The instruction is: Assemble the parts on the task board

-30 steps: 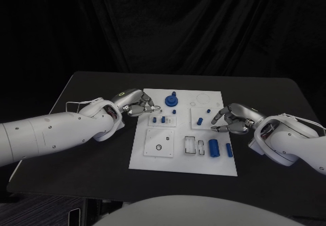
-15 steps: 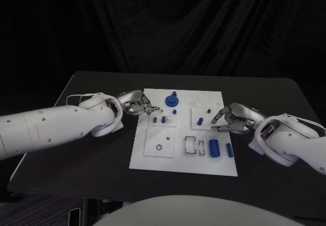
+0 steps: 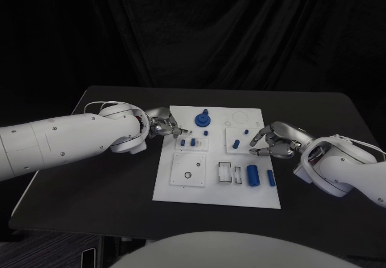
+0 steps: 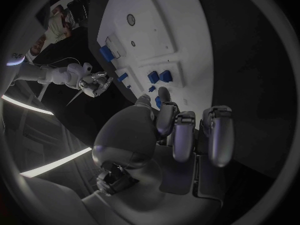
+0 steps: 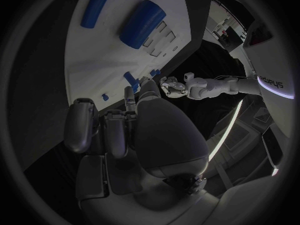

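Note:
The white task board (image 3: 187,191) lies mid-table. A blue round piece (image 3: 202,119) stands near its far edge, with small blue pegs (image 3: 187,142) in front of it. A blue cylinder (image 3: 252,175) and a thin blue rod (image 3: 271,178) lie near the right side. My left hand (image 3: 165,126) hovers at the board's far left edge, fingers curled (image 4: 187,130). A speck of blue shows by its thumb tip; I cannot tell whether it is pinched. My right hand (image 3: 272,143) hangs over the board's right edge, fingers curled (image 5: 106,130), holding nothing.
The black table (image 3: 96,184) surrounds the board with free room on both sides. Rectangular slots (image 3: 231,172) and a round hole (image 3: 189,173) mark the board's near half. A dark curtain hangs behind the table.
My left hand has turned at the wrist, while it stays at the board's far left edge. The right arm has not moved.

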You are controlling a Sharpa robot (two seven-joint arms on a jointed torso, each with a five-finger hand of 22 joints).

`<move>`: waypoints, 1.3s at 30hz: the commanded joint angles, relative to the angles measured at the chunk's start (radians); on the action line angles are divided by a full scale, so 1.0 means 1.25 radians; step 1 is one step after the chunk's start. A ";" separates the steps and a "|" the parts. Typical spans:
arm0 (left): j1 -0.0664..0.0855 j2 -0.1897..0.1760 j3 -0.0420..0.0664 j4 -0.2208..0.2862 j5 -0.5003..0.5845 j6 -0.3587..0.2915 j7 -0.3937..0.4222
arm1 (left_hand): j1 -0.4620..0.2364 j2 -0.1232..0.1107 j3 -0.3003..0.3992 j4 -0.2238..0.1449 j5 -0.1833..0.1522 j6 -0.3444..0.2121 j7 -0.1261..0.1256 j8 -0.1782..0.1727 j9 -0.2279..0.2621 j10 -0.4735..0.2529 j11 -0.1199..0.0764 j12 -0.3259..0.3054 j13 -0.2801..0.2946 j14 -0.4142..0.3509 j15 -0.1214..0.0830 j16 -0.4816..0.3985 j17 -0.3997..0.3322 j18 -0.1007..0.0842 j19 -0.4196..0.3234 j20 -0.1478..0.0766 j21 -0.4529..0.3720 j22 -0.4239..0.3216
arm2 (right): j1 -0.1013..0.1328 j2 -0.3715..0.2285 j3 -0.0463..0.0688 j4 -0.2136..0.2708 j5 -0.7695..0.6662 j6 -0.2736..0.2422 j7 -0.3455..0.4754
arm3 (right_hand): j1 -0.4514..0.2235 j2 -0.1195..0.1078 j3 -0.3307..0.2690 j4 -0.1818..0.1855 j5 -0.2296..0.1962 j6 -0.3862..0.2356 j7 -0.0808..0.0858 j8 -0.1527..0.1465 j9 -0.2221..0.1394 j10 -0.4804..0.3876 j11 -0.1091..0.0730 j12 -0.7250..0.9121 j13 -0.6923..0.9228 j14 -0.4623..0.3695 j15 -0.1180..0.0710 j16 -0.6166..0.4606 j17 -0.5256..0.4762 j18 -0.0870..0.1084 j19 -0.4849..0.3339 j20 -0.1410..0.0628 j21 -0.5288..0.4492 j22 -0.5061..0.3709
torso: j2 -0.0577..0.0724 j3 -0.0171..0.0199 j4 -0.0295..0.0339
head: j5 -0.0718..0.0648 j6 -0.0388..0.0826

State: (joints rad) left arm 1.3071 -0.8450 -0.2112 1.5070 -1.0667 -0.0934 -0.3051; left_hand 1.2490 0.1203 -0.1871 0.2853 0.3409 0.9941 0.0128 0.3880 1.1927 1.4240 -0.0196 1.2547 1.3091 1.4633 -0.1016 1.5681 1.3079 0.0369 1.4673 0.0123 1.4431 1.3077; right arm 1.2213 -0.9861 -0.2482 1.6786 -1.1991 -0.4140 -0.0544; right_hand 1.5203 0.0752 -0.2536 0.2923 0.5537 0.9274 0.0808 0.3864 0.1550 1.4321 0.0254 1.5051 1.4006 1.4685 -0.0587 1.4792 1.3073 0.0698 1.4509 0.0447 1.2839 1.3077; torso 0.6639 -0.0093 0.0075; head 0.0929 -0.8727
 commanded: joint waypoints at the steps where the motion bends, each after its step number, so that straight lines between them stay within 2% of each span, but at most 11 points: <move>1: 0.003 0.006 0.000 -0.002 0.020 0.038 -0.041 | -0.001 0.001 0.005 0.001 0.001 -0.012 0.003 -0.007 0.004 0.117 -0.023 0.253 0.209 0.086 0.005 0.002 0.210 -0.001 0.018 0.003 -0.010 0.172 | -0.002 0.000 0.000 0.001 -0.005 -0.012 -0.001 | 0.018 0.022 0.000 -0.002 0.005 0.005 -0.001 0.005 -0.001 0.026 -0.020 -0.005 -0.021 0.057 -0.005 0.005 0.090 -0.002 0.006 0.001 0.002 0.129 | -0.002 0.0018 -0.0018 | 0.001 0.000; 7: 0.002 0.016 0.000 -0.008 0.020 0.043 -0.041 | 0.000 0.002 0.008 0.002 0.010 -0.033 0.010 -0.016 0.006 0.117 -0.017 0.253 0.209 0.086 0.011 0.002 0.210 0.003 0.010 0.009 -0.024 0.167 | -0.002 0.003 0.000 0.000 -0.005 -0.009 -0.002 | 0.018 0.022 0.000 -0.002 0.005 0.005 -0.001 0.005 -0.001 0.026 -0.020 -0.005 -0.021 0.057 -0.005 0.005 0.090 -0.002 0.006 0.001 0.002 0.129 | -0.002 0.0025 -0.0034 | 0.004 0.000; 9: 0.002 0.021 0.000 -0.010 0.020 0.047 -0.041 | 0.000 0.003 0.009 0.002 0.010 -0.035 0.011 -0.018 0.006 0.117 -0.017 0.253 0.209 0.086 0.011 0.002 0.210 0.003 0.009 0.009 -0.025 0.167 | -0.002 0.003 0.000 -0.001 -0.005 -0.009 -0.002 | 0.019 0.021 0.000 -0.002 0.006 0.005 -0.001 0.005 -0.001 0.027 -0.020 -0.005 -0.021 0.057 -0.005 0.005 0.090 -0.002 0.006 0.001 0.002 0.129 | -0.001 0.0008 -0.0025 | 0.004 0.000; 12: 0.002 0.025 0.000 -0.013 0.020 0.049 -0.042 | 0.000 0.004 0.010 0.002 0.011 -0.038 0.012 -0.021 0.004 0.117 -0.015 0.253 0.209 0.086 0.012 0.002 0.210 0.004 0.007 0.010 -0.029 0.165 | -0.002 0.004 0.000 0.000 -0.005 -0.008 -0.002 | 0.019 0.021 0.000 -0.002 0.006 0.005 -0.001 0.005 -0.001 0.027 -0.020 -0.005 -0.021 0.057 -0.005 0.005 0.090 -0.002 0.006 0.001 0.002 0.129 | 0.000 0.0008 -0.0035 | 0.004 0.000; 19: 0.000 0.037 0.000 -0.024 0.020 0.058 -0.048 | 0.001 0.004 0.012 0.002 0.014 -0.042 0.014 -0.026 0.002 0.117 -0.014 0.253 0.209 0.086 0.014 0.002 0.210 0.006 0.003 0.012 -0.036 0.163 | -0.002 0.002 0.000 0.000 -0.005 -0.006 -0.004 | 0.019 0.021 0.000 -0.002 0.006 0.005 -0.001 0.005 -0.001 0.027 -0.020 -0.005 -0.021 0.057 -0.005 0.005 0.090 -0.002 0.006 0.001 0.002 0.129 | 0.000 0.0003 -0.0008 | 0.001 0.000; 27: -0.002 0.044 0.000 -0.035 0.020 0.074 -0.059 | 0.006 0.006 0.017 0.000 0.024 -0.046 0.015 -0.032 -0.001 0.117 -0.012 0.253 0.209 0.086 0.016 0.002 0.210 0.006 0.002 0.014 -0.039 0.162 | -0.002 0.002 0.000 0.001 -0.005 -0.002 -0.007 | 0.019 0.021 0.000 -0.002 0.006 0.005 -0.001 0.005 -0.001 0.027 -0.021 -0.005 -0.021 0.057 -0.006 0.005 0.090 -0.002 0.006 0.001 0.001 0.129 | -0.001 0.0006 -0.0023 | 0.003 0.000; 31: -0.004 0.045 0.000 -0.038 0.020 0.077 -0.061 | 0.015 0.000 0.021 -0.003 0.037 -0.047 0.016 -0.023 0.009 0.117 -0.011 0.253 0.209 0.086 0.017 0.002 0.210 0.007 0.001 0.016 -0.041 0.162 | -0.002 0.001 0.000 0.001 -0.005 0.000 -0.008 | 0.019 0.021 0.000 -0.003 0.008 0.005 -0.001 0.005 -0.001 0.026 -0.021 -0.006 -0.022 0.057 -0.006 0.004 0.089 -0.002 0.006 0.000 0.000 0.128 | -0.001 0.0009 -0.0021 | 0.003 0.000; 39: -0.007 0.048 0.000 -0.042 0.020 0.080 -0.063 | 0.017 -0.002 0.025 -0.002 0.044 -0.056 0.017 -0.017 0.018 0.117 -0.010 0.253 0.209 0.086 0.018 0.002 0.210 0.008 -0.001 0.017 -0.046 0.161 | -0.002 0.002 0.000 0.001 -0.005 0.003 -0.009 | 0.019 0.021 0.000 -0.003 0.008 0.005 -0.001 0.005 -0.001 0.026 -0.021 -0.006 -0.022 0.057 -0.006 0.004 0.089 -0.002 0.006 0.000 0.000 0.128 | -0.001 0.0012 -0.0019 | 0.003 0.000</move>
State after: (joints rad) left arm 1.3008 -0.7877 -0.2116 1.4536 -1.0506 -0.0078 -0.3838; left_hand 1.2641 0.1180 -0.1621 0.2828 0.3900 0.9286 0.0358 0.3619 1.2143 1.4343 -0.0093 1.2547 1.3079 1.4653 -0.0852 1.5681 1.3075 0.0371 1.4675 0.0272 1.3895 1.3074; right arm 1.2213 -0.9827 -0.2482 1.6783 -1.1991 -0.4126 -0.0562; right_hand 1.5216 0.0739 -0.2536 0.2923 0.5573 0.9273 0.0808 0.3864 0.1542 1.4320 0.0253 1.5049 1.4004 1.4663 -0.0604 1.4792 1.3073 0.0699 1.4509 0.0447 1.2839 1.3073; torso 0.6628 -0.0081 0.0047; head 0.0973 -0.8727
